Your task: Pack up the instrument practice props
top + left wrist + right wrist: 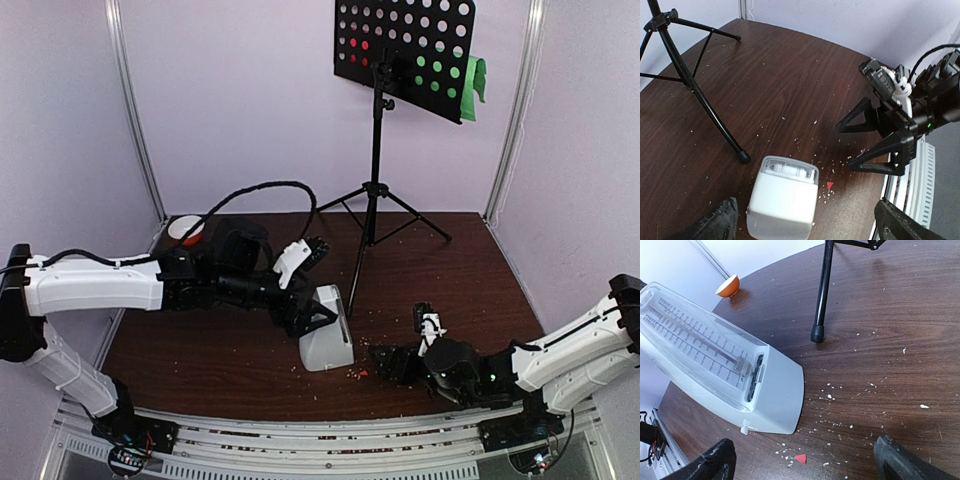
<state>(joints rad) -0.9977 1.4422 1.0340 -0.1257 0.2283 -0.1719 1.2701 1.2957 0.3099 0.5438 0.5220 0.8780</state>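
The black tripod music stand (376,180) stands at the back, and its perforated desk (405,45) shows a few red dots (358,45) and carries a green page (477,80). The white metronome (328,340) with its clear cover stands on the table in front of the stand. My left gripper (320,288) hangs open over the metronome (782,200), with one finger (715,225) on each side and neither touching it. To the metronome's right, low over the table, my right gripper (385,365) is open and empty, facing the metronome (725,375).
A small orange-and-white bowl (187,230) sits at the back left corner. A tripod foot (817,332) rests close behind the metronome. White crumbs and a tiny red scrap (800,458) lie between the right fingers. Purple walls close the table in.
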